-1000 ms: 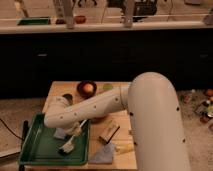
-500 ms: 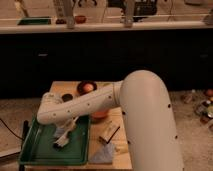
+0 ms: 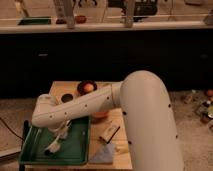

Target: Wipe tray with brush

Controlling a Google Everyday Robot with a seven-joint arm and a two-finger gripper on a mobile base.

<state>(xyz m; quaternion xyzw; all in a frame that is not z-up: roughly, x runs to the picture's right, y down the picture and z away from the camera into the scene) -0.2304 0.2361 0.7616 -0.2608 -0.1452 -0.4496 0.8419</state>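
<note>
Gripper (image 3: 59, 134): I see it over the shallow green plastic tray (image 3: 35, 152) — shut on the brush's handle.
Brush: pale-handled slim brush (image 3: 54, 145) at the tray's 6 o'clock.

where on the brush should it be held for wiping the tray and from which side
By the pale handle, from above. The brush lies low over the green tray, its lower end down toward the tray's near-left part, so the upper end of the handle is the held part. The gripper is already holding it there, at the end of the white arm; a top-down hold leaves the bristle end free to sweep.
</note>
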